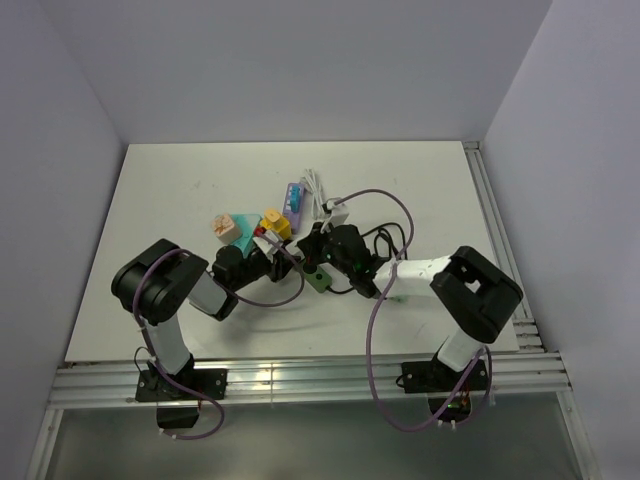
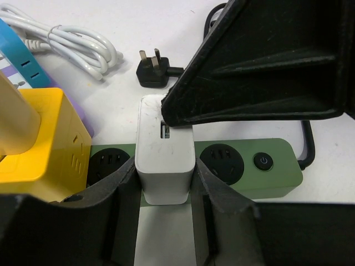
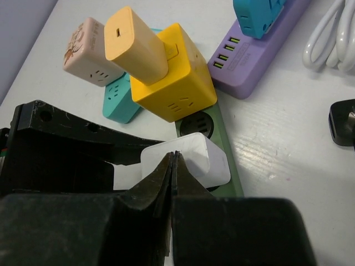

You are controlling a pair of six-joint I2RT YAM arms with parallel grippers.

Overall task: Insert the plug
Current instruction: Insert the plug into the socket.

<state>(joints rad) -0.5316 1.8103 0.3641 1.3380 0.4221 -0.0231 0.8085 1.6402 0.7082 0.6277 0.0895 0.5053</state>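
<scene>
A: Start at the left. What sits beside the job?

B: The yellow cube adapter (image 2: 52,144), at nine o'clock from the white plug (image 2: 165,149) and close to it. The finger on that side has little room.

A: And the plug itself?

B: It stands upright on the green power strip (image 2: 277,163), with a free socket on either side. The left gripper (image 2: 165,185) straddles it. Its fingers (image 2: 119,194) are partly open, one against each side wall. They look to be touching, so I read it as a grip on the plug.

A: The other arm?

B: The right gripper (image 3: 171,160) is closed tight and holds nothing. In the left wrist view its joined tips rest on the plug's top face, toward the twelve o'clock edge.

A: Is the plug home?

B: I cannot tell. The pins and the seam at the base are hidden behind the fingers. My guess is that this is the pressing-home stage.

A: So how is it done well?

B: Push straight down through the closed tips, nearer the middle of the top face. A push at the twelve o'clock edge could rock the plug and jam the pins. The left jaws should only steady the plug upright and stop the strip sliding, without squeezing hard. Stay off the cube at nine. At three o'clock, past the open socket (image 2: 222,160), is the power button (image 2: 263,162), and the right arm's bulk hangs near it, so keep clear of that too.
</scene>
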